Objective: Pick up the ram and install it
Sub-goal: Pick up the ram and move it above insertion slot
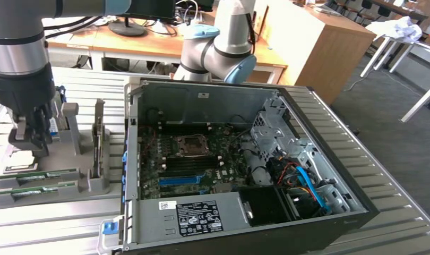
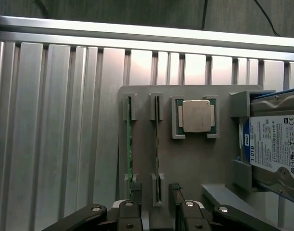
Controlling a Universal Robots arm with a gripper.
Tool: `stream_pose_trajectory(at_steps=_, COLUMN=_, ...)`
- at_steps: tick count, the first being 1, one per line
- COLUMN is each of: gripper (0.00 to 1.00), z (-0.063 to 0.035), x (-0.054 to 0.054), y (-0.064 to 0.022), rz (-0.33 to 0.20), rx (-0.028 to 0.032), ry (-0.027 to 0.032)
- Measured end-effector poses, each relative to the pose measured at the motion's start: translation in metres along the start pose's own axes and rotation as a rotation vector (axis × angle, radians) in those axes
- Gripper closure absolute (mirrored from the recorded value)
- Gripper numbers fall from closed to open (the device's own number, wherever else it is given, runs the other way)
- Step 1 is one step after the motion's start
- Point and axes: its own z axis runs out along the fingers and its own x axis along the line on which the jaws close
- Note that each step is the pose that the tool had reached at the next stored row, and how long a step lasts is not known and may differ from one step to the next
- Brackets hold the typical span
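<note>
Two rams stand on edge in slots of a grey fixture plate (image 2: 185, 163). One ram (image 2: 129, 144) is plainly green; the other ram (image 2: 157, 144) is next to the square processor (image 2: 198, 116). My gripper (image 2: 155, 192) is open above the plate, and its two dark fingertips (image 2: 135, 188) straddle the end of the ram nearer the processor without holding it. In the exterior view the gripper (image 1: 27, 141) hangs over the fixture at the exterior view's left, just above the rams (image 1: 38, 176).
The open computer case (image 1: 321, 159) lies in the middle of the slatted metal table, with its motherboard (image 1: 190, 164) exposed. A hard drive (image 2: 274, 144) stands in the fixture beside the processor. Another robot arm (image 1: 215, 50) rises behind the case.
</note>
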Motion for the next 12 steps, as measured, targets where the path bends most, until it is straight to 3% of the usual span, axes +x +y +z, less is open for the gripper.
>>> stream_pose_trajectory(at_steps=12, gripper=0.64, z=0.0081, x=0.0015, y=0.0003, rz=-0.011, rx=-0.0003, ry=0.0005)
